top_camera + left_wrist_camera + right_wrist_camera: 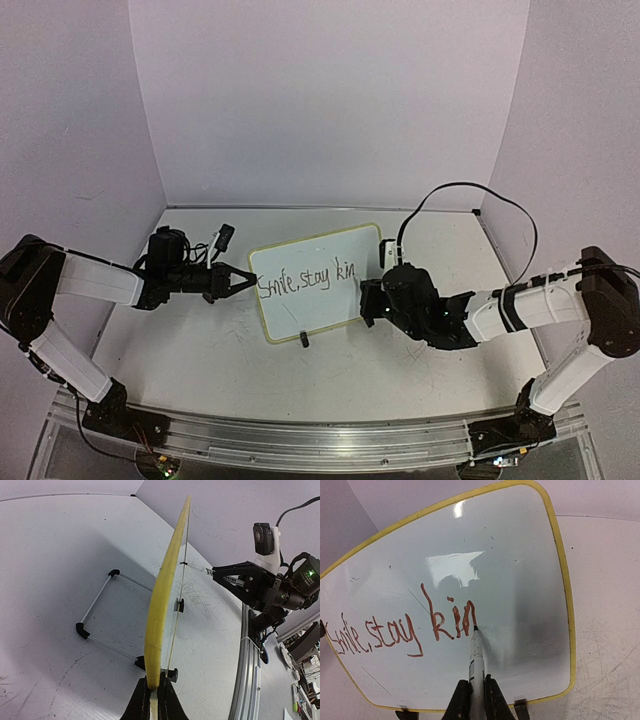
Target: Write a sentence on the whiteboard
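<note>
The whiteboard (pixel 310 262) stands tilted on black clip feet at mid-table, and its yellow rim (pixel 162 595) shows edge-on in the left wrist view. My left gripper (pixel 245 281) (pixel 154 695) is shut on the board's left edge. The sentence (pixel 305 279) (pixel 405 630) reads "Smile, stay kin" in one line; it looks dark from above and reddish-brown in the right wrist view. My right gripper (pixel 372 300) (pixel 477 692) is shut on a white marker (pixel 476 655). The marker's dark tip touches the board at the end of the "n". The board's face (pixel 510 555) is blank to the right of the tip.
A wire stand with black feet (pixel 97 605) props the board from behind. An aluminium rail (pixel 320 440) runs along the near edge. Lilac walls close in the back and both sides. A black cable (pixel 470 190) loops above the right arm. The tabletop (pixel 200 350) is scuffed.
</note>
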`<state>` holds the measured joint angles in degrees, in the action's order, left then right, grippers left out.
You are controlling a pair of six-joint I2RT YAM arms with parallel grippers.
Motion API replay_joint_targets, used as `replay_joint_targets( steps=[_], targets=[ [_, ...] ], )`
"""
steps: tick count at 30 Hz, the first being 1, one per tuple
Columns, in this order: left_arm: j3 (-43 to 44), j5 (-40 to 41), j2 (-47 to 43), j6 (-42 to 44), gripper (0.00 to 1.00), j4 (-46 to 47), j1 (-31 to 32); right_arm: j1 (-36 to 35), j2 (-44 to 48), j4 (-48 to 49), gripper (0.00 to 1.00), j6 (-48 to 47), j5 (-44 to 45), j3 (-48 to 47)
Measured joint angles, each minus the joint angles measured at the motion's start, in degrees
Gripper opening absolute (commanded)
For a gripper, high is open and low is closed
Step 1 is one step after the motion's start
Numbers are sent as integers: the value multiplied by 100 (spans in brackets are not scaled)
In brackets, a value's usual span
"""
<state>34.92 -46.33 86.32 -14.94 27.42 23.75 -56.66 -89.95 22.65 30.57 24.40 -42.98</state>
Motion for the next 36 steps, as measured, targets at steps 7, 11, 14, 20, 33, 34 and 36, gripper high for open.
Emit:
replay_joint_targets(
  steps=[7,11,14,20,33,34,36],
  targets=[
    [0,0,0,0,0,0,0,0,9,-4,0,-5,1,0],
    [0,0,0,0,0,0,0,0,9,-4,0,-11,2,0],
    [0,0,0,0,0,0,0,0,12,-6,0,-62,7,0],
    [0,0,0,2,0,0,0,2,261,-52,0,-181,-26,42],
    [0,0,-4,2,0,-2,0,216,400,35,0,-203,-114,125],
    [0,0,-4,2,0,-3,0,216,388,39,0,-203,-114,125],
    [0,0,-4,2,0,-4,0,221,366,44,0,-203,-110,125]
  ],
)
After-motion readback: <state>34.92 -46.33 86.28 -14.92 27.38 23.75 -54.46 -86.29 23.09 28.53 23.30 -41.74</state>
